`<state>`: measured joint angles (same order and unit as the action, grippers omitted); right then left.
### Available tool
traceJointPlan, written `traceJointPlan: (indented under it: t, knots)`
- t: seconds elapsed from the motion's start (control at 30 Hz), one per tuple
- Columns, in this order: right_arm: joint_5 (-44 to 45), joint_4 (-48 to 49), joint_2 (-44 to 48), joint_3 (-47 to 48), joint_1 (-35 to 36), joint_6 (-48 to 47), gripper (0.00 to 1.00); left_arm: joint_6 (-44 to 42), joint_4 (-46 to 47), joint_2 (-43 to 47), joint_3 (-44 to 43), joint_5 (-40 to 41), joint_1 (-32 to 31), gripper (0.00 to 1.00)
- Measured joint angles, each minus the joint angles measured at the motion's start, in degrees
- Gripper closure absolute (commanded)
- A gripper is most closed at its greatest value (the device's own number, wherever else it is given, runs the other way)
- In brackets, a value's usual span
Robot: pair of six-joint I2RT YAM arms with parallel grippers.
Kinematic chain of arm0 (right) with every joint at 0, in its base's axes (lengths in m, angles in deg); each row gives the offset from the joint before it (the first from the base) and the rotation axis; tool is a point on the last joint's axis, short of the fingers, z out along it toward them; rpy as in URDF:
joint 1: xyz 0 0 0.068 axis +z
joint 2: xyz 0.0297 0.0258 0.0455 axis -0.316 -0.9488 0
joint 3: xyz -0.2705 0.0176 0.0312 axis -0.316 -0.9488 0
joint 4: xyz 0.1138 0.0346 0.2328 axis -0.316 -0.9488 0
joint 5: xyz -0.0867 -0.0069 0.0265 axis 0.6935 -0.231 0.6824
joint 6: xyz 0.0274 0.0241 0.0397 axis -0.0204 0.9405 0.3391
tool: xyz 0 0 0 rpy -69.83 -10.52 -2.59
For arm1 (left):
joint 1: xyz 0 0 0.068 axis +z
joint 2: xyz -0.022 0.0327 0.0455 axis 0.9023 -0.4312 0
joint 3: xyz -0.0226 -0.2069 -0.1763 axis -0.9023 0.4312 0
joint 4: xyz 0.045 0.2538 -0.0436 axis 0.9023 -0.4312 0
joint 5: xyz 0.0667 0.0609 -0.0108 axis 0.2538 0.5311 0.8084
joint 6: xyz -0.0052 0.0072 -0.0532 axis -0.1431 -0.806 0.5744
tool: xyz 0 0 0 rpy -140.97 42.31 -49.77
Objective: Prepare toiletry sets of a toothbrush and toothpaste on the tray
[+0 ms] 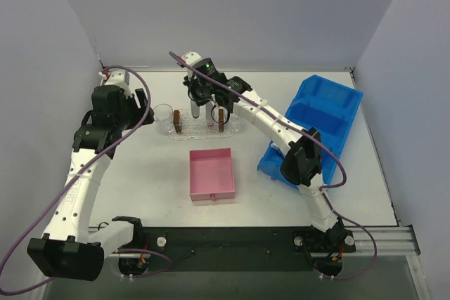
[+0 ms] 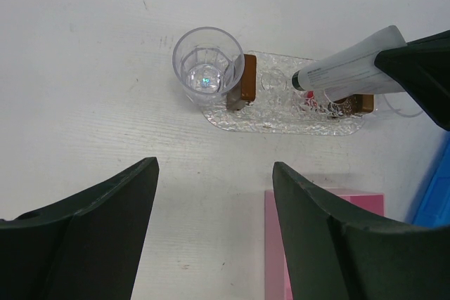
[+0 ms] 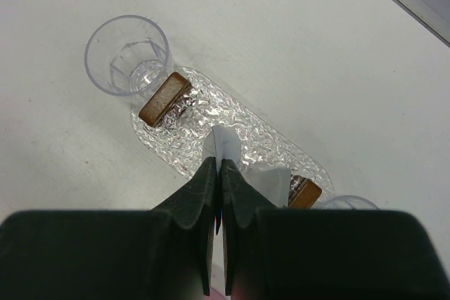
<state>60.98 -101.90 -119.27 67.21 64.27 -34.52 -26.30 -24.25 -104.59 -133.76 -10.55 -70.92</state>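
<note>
Right gripper clamps the toothpaste above the tray.
Left gripper hangs with its fingers apart; a clear cup stands at the tray's 9 o'clock end.

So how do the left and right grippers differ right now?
The left gripper is open and empty; the right gripper is shut on a toothpaste tube. The left gripper sits short of the tray; the right gripper holds its tube above the tray's middle. Both are dark and face the tray.
</note>
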Motion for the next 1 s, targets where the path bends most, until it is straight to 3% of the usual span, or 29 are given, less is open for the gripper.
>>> traceJointPlan:
  t: [1.0]
  knots:
    - [2.7, 0.8, 2.7, -2.4, 0.7, 0.0, 1.0, 0.4, 0.2, 0.0, 0.3, -0.6, 0.0, 0.24]
